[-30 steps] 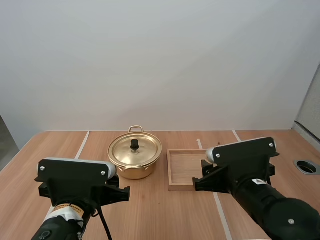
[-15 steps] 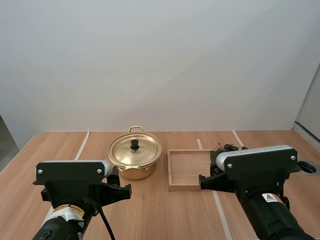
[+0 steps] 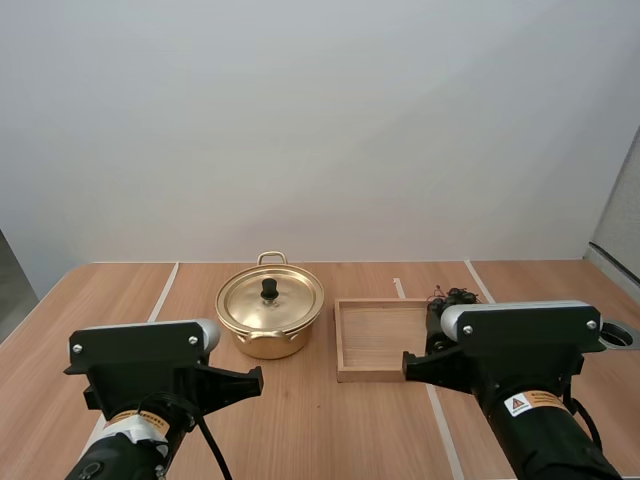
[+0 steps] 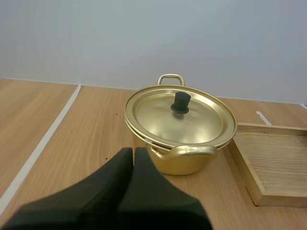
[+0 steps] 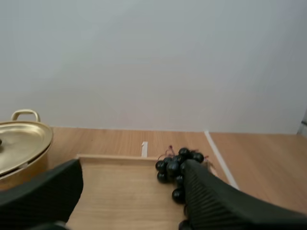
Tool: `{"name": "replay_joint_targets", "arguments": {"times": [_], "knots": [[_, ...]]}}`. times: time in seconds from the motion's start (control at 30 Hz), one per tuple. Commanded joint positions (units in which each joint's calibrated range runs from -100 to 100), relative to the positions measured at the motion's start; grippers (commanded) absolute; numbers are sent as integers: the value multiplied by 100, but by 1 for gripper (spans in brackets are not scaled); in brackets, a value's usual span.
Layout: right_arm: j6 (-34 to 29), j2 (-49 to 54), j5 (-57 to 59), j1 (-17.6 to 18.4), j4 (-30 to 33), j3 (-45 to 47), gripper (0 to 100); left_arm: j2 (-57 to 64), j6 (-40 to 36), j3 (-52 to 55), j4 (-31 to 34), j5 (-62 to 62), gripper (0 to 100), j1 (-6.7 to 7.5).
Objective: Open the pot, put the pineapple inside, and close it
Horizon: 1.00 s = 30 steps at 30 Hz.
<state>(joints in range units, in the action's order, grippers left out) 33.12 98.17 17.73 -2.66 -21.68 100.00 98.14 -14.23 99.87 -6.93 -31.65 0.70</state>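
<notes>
Lid (image 3: 270, 297) is sitting on the pot (image 4: 178, 128), grapes (image 5: 178, 167) (no pineapple) lying at the tray's (image 3: 372, 338) 3 o'clock; left gripper (image 4: 133, 155) is pressed together, right gripper (image 5: 132, 184) spread apart.

Two black arms, each with a flat black plate across the wrist

Each plate carries silver screws at its corners and a pale grey rounded cap behind it; the right arm wears an orange-and-white warning label with a red triangle, the left a white band with an orange label. The left claw (image 4: 133, 155) is matte black, the right claw (image 5: 129, 179) black and ribbed inside.
</notes>
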Motion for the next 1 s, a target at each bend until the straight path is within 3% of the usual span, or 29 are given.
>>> {"name": "replay_joint_targets", "arguments": {"times": [0.0, 0.13, 0.2, 0.23, 0.33, 0.4, 0.5, 0.97], "knots": [[-295, 53, 667, 20, 389, 0, 100, 38, -67, 13, -2, 16, 0, 5], [-295, 53, 931, 20, 474, 0, 100, 38, -67, 13, 222, 169, 0, 5], [-304, 53, 1230, 20, 489, 0, 100, 38, -67, 13, 693, 372, 0, 5], [-304, 53, 1340, 20, 504, 0, 94, 38, -67, 13, 942, 397, 0, -2], [-491, 53, 1319, 20, 723, 0, 44, 38, -99, 13, 1158, 397, 0, -76], [-892, 53, 1268, 20, 1157, 0, 3, 38, -99, 13, 1111, 397, 0, -115], [-1461, 53, 1182, 20, 1605, 0, 0, 38, -99, 13, 1100, 414, 0, -132], [-1377, 53, 1170, 20, 1647, 0, 0, 38, -99, 13, 1100, 433, 0, -132]]}}
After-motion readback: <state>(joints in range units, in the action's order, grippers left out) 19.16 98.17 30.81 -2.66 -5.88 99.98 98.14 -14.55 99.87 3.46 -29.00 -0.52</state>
